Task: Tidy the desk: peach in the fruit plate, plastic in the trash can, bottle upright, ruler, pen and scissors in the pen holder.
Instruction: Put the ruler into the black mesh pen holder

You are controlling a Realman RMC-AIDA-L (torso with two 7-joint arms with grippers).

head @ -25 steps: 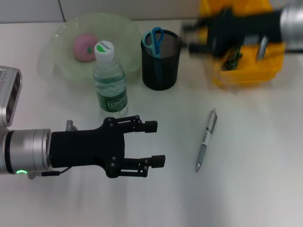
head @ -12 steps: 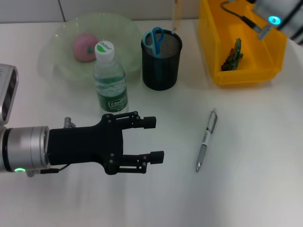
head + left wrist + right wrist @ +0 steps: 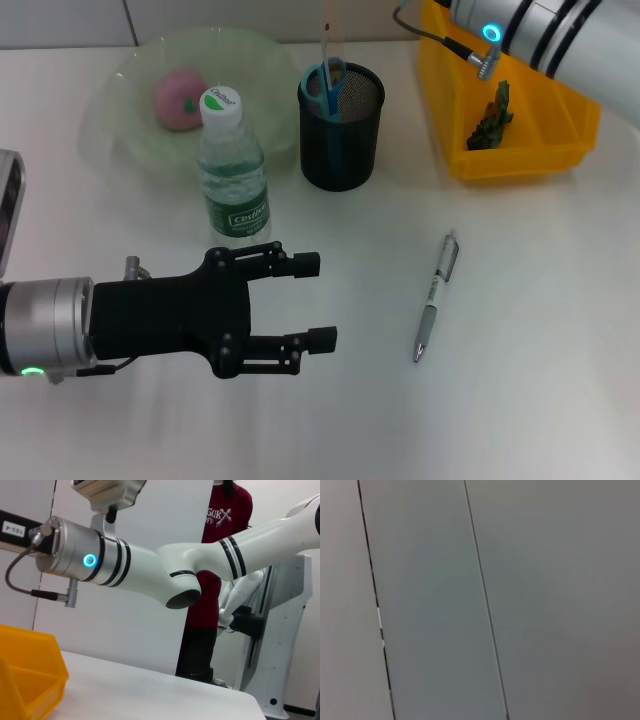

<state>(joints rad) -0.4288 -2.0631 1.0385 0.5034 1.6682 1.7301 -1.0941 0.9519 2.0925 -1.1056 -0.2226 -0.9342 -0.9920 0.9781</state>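
On the desk, the pen [image 3: 437, 296] lies alone, well apart from the pen holder [image 3: 341, 127].

The left gripper [image 3: 312, 302] hovers low with its fingers spread wide, beside the upright bottle [image 3: 231, 168]; the right arm [image 3: 540, 35] is over the yellow bin [image 3: 510, 95], its fingers closed on the ruler. Peach [image 3: 179, 99] sits in the plate [image 3: 130, 140]; scissors [image 3: 324, 82] stand in the holder, with the ruler held above it. Likely next: lower the ruler into the holder and let go.
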